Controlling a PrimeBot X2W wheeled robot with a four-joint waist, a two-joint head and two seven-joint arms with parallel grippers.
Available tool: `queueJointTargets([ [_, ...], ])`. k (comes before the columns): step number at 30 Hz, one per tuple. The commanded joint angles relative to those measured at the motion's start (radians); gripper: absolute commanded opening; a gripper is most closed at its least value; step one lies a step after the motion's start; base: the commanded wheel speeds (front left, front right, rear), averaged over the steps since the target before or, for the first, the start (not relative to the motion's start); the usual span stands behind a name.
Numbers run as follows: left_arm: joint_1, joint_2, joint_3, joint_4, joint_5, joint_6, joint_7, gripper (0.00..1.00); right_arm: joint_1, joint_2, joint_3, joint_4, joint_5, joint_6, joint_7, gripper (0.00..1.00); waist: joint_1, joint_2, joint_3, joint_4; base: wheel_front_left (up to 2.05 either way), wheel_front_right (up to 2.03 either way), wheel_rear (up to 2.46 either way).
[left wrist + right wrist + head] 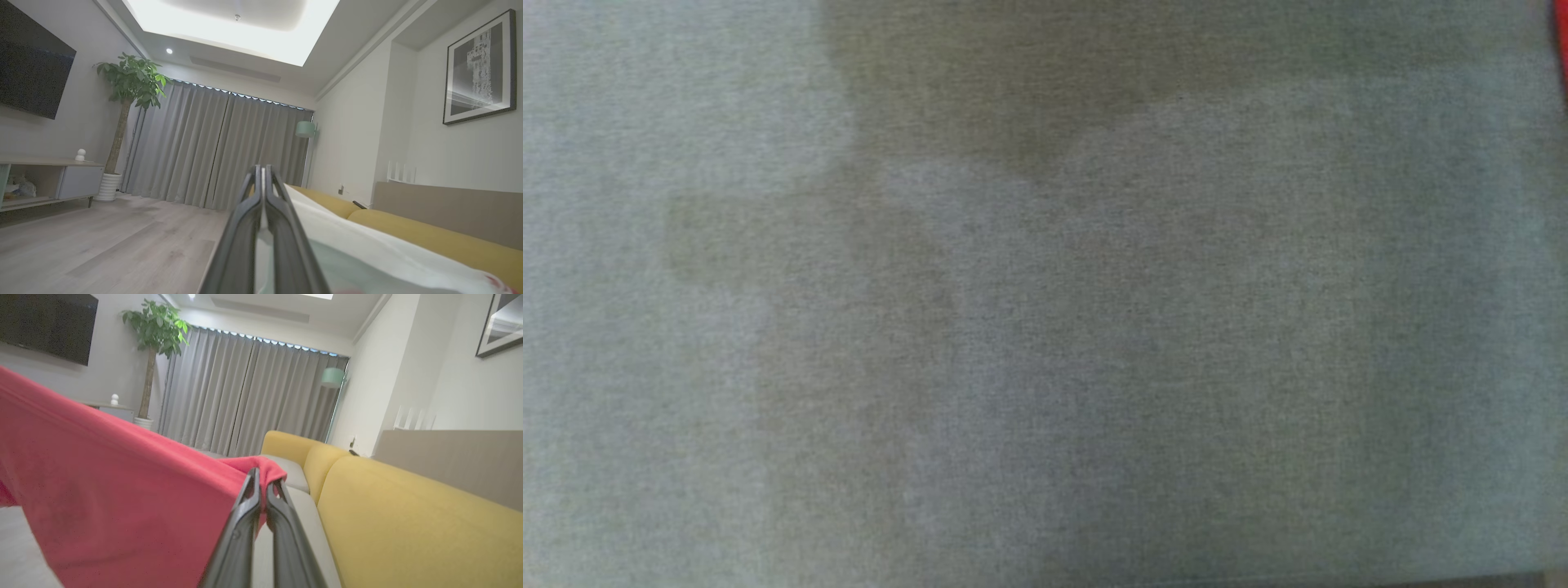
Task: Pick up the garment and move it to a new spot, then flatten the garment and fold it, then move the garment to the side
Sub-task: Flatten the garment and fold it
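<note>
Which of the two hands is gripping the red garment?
Both hands: in the right wrist view the dark fingers pinch a fold of the red garment. The left hand is shut on a white part of the same garment, with no red between its fingers.

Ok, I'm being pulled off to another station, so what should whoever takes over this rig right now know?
Right hand: shut on a corner of the red garment, which is held up and stretched out by the yellow sofa.
Left hand: shut; pale cloth runs off from its tips, apparently part of the same garment.
The head camera looks down on the grey seat.
Done: garment picked up.
Left: lay it at a new spot, flatten it, fold it, move it aside.
</note>
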Motion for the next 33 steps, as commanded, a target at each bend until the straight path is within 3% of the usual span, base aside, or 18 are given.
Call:
queueJointTargets([
  [1,-0.03,0.051,0.014,-0.011,0.01,-0.01,-0.012,0.0,-0.007,0.013,-0.015,-0.002,-0.01,-0.001,-0.01,0.0,-0.0003,0.0001,-0.006,0.007,0.0,0.0,0.0],
  [4,0.032,0.024,-0.026,0.074,0.023,-0.066,-0.044,0.0,0.047,0.022,-0.011,0.125,-0.03,-0.001,-0.042,0.0,-0.0003,0.0001,-0.021,0.022,0.0,0.0,0.0],
  [7,0.13,0.01,-0.067,0.115,0.045,-0.093,-0.059,0.0,0.114,0.02,0.0,0.201,-0.028,-0.001,-0.053,0.0,-0.0003,0.0001,-0.042,0.033,0.0,0.0,0.0],
  [17,0.564,0.001,-0.185,0.124,0.1,-0.131,-0.075,0.0,0.365,-0.018,0.206,0.394,0.076,-0.001,0.006,0.0,-0.0003,0.0001,-0.169,0.061,0.0,0.0,0.0],
  [25,0.836,0.064,-0.308,0.014,0.126,-0.142,-0.019,0.0,0.539,-0.096,0.394,0.356,0.263,-0.001,0.103,0.0,-0.0003,0.0001,-0.3,0.075,0.0,0.0,0.0],
  [33,1.025,0.135,-0.38,-0.175,0.112,-0.136,0.101,0.0,0.706,-0.247,0.551,0.139,0.553,-0.001,0.242,0.0,-0.0003,0.0001,-0.407,0.09,0.0,0.0,0.0],
])
